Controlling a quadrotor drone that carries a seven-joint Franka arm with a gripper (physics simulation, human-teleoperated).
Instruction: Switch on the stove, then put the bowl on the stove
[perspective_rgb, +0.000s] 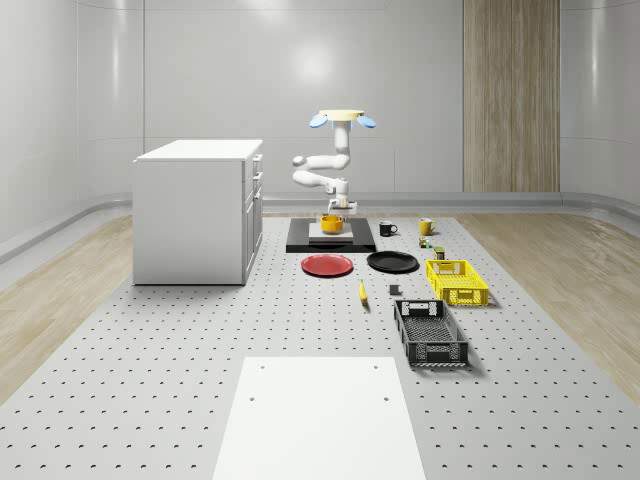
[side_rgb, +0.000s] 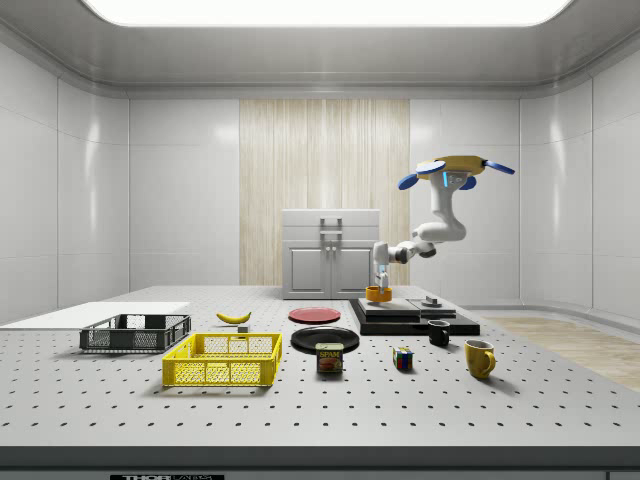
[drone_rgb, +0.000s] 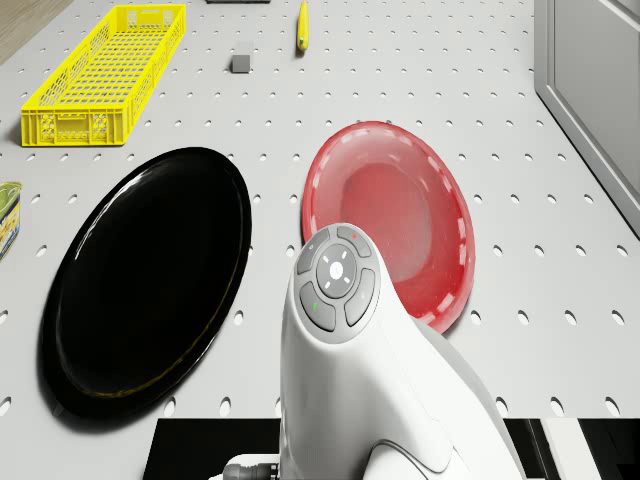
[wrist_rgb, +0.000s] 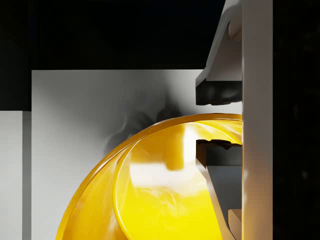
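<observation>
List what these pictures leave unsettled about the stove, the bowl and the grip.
- Stove on or off: its switch is too small in the whole-scene and side views.
- Bowl base: cut off by the wrist view's edge, so whether it rests on the plate is unclear.
- Gripper: fingers straddle the rim; contact is not discernible.

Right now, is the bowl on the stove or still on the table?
On the stove. The yellow bowl sits upright on the light burner plate of the black stove, with the tool straddling its rim; the drone hovers above.

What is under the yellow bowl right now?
The yellow bowl sits on the stove's pale plate, the claw straddling its rim. The plate area directly beneath the bowl is covered.
</observation>
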